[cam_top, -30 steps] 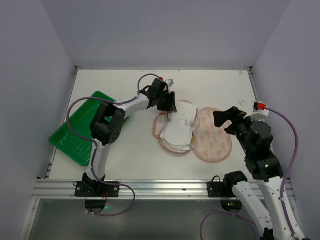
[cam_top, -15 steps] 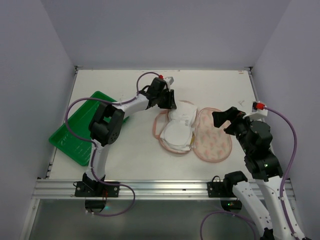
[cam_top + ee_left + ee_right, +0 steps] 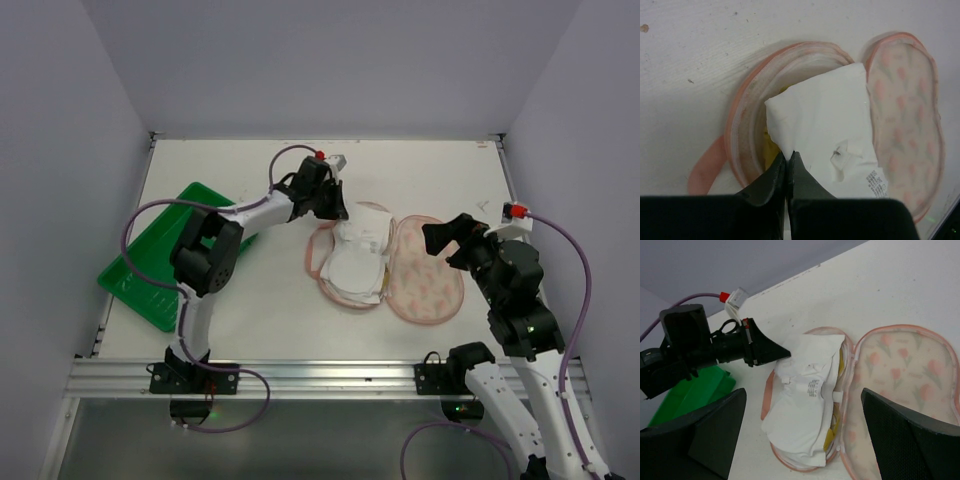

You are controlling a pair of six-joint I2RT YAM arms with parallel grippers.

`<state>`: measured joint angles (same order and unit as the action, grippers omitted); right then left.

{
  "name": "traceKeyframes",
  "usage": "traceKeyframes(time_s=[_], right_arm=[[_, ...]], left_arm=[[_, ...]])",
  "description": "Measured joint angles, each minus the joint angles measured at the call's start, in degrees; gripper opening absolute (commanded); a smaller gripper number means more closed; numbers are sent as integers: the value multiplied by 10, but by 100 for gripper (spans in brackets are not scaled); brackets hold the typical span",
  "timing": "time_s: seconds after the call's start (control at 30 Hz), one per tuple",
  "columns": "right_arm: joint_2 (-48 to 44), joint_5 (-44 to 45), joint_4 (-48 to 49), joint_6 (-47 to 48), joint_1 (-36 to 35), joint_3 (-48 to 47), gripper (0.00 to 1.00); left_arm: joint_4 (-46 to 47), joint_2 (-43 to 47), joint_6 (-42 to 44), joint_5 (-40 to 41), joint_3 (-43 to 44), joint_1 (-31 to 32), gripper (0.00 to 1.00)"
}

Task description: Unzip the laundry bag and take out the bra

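From above, the laundry bag (image 3: 430,275) lies unzipped and spread flat in the middle of the table (image 3: 260,320). Its printed flap is folded out to the right. A white cloth (image 3: 352,258) covers the left half. The left gripper (image 3: 337,208) sits at the far end of that half, and the right gripper (image 3: 442,235) hangs over the far end of the flap. A green tray (image 3: 150,270) lies at the left edge, well apart from the bag.

In the left wrist view, the left gripper (image 3: 788,162) has its fingers pressed together, with the tips at the near corner of the white cloth (image 3: 825,130). They pinch it. A sliver of the yellow bra (image 3: 771,152) shows under the cloth inside the pink-edged half. The pink strap (image 3: 704,172) trails out to the left, and the printed flap (image 3: 905,105) lies to the right.

In the right wrist view, the right gripper's fingers (image 3: 705,435) stand wide apart and hold nothing, above the bag. The bra (image 3: 840,365) peeks out between the white cloth (image 3: 805,395) and the flap (image 3: 900,370). The left gripper's tip (image 3: 782,354) touches the cloth's far edge.
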<state>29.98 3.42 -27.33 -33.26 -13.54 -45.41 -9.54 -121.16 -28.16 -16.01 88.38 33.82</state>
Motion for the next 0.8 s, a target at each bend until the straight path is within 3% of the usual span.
traceKeyframes(time_s=[0.17,0.43,0.6,0.8], right_arm=[[0,0,0,-2,0,0,99],[2,-11,16,-2,0,-3,99],[19,-33,28,-2,0,-15,99],[30,-64,50,-6,0,-15,99]], left_arm=[[-4,88,-9,-2,-32,0,0],[1,325,-38,33,-85,-25,0],[-21,430,-64,89,-110,-114,0],[-85,483,-90,140,-100,-244,0]])
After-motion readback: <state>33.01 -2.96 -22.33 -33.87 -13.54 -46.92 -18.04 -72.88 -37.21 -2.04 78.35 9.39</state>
